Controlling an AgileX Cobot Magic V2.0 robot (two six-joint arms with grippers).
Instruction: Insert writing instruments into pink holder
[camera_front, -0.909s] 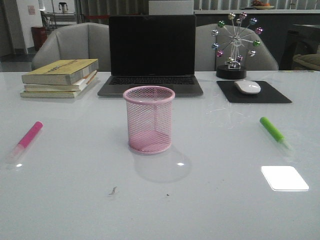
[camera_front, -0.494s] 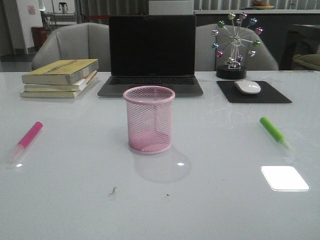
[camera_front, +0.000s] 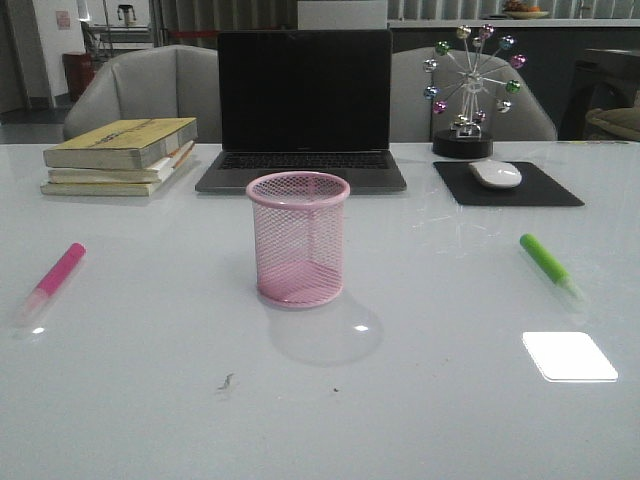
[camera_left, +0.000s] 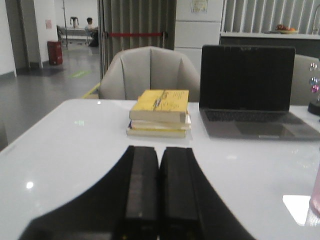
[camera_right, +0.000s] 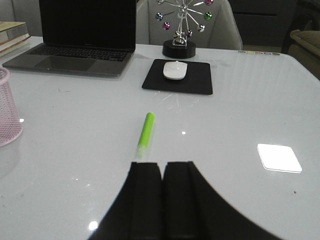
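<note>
Pink holder (camera_front: 298, 238) stands upright in the middle of the white table (camera_front: 140, 380), a little nearer than the dark laptop (camera_front: 304, 108). Nothing is seen inside its mesh. At the left side the pink marker (camera_front: 53, 281) lies flat on the table, well apart from the holder, with its pale cap toward the near edge. At the right side the green marker (camera_front: 549, 264) lies flat too, also well apart from the holder and with its pale cap toward the near side.

In the left wrist view the left pincer (camera_left: 159, 192) has its two black fingers pressed together, with nothing between them; a stack of books (camera_left: 160, 113) lies farther on. In the right wrist view the right pincer (camera_right: 162, 197) is closed in the same way and empty, and the green marker lies just beyond its tips, not touching them. A white mouse (camera_right: 174, 70) rests on a black mouse pad (camera_right: 200, 80) at the far right.
</note>
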